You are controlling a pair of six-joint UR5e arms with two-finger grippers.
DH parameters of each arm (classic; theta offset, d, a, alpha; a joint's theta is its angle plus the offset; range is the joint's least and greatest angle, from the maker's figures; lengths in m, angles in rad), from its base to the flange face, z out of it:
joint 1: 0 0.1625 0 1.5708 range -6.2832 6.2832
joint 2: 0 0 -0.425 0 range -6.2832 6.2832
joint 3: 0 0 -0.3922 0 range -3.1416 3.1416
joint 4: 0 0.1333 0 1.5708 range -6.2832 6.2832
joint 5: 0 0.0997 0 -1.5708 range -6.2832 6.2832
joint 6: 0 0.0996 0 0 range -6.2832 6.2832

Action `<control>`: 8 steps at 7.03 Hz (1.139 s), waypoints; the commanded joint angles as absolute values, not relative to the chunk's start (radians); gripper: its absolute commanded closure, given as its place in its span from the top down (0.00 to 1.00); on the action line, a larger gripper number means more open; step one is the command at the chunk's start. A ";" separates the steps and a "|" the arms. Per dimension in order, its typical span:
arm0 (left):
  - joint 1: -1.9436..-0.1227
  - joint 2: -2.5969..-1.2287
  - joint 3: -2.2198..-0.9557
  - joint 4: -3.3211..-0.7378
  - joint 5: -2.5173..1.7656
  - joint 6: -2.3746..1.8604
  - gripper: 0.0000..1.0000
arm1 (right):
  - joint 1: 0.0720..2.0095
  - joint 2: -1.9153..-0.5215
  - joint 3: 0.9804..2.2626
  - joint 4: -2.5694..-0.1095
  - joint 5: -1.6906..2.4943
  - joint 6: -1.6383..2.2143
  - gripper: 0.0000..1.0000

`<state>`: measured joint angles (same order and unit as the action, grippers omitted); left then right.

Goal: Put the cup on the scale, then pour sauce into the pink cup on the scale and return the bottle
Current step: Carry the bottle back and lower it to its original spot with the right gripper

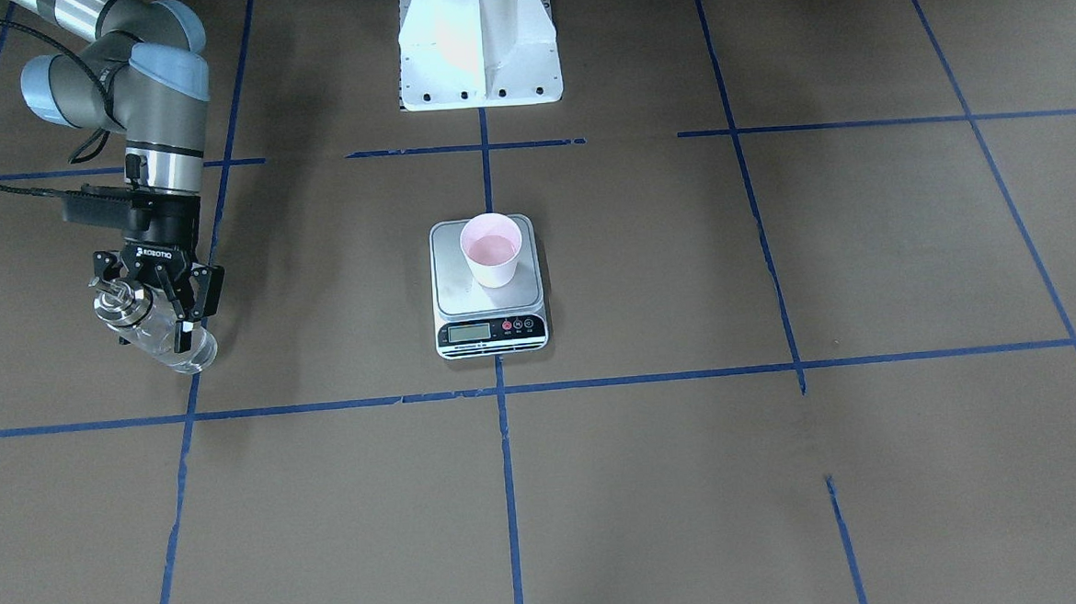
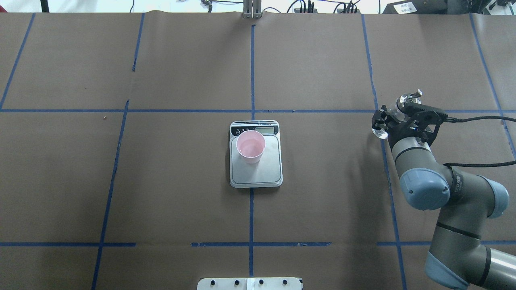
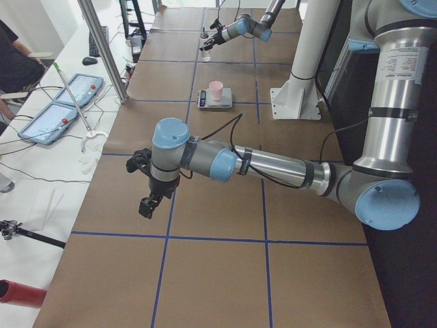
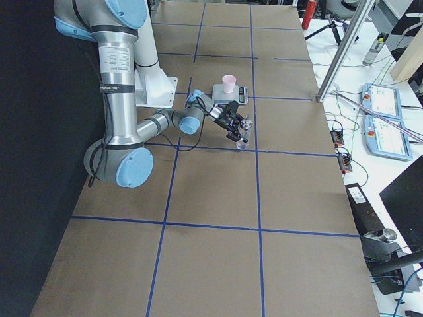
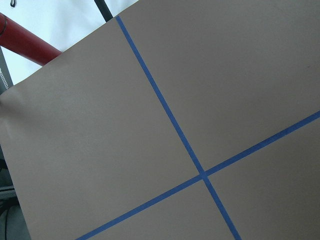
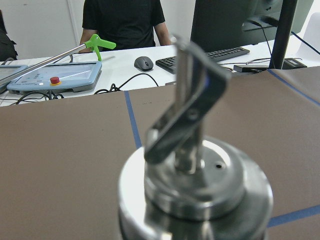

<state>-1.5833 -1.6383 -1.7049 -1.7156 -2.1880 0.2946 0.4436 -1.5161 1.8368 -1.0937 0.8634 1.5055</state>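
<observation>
My right claw (image 1: pixel 154 311) is clamped on the bottle (image 1: pixel 183 346) near its top, the silver spout (image 6: pixel 192 125) filling the wrist view. It holds the bottle low over the tabletop (image 1: pixel 695 478), well to one side of the scale (image 1: pixel 464 297). I cannot tell whether the base touches down. The cup (image 1: pixel 496 272) stands on the scale's platform with sauce (image 1: pixel 491 247) inside. My left claw (image 3: pixel 146 205) hangs over the tabletop's other end, and it is fully open.

Grey tubular arms (image 2: pixel 415 155) with pale blue joint caps (image 2: pixel 423 189), black braided cable (image 2: pixel 479 119), ROBOTIQ-marked black right gripper (image 1: pixel 154 320), white pedestal (image 1: pixel 479 47).
</observation>
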 commanded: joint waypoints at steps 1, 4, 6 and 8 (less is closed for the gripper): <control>-1.583 -1.638 -1.704 -1.715 -2.187 0.295 1.00 | 0.428 -1.531 1.851 -1.094 0.856 1.520 0.00; -1.583 -1.638 -1.704 -1.715 -2.187 0.295 1.00 | 0.414 -1.554 1.861 -1.097 0.861 1.519 0.00; -1.585 -1.638 -1.704 -1.715 -2.187 0.295 1.00 | 0.403 -1.560 1.861 -1.098 0.864 1.509 0.00; -1.585 -1.638 -1.704 -1.715 -2.189 0.295 1.00 | 0.400 -1.562 1.859 -1.100 0.864 1.508 0.00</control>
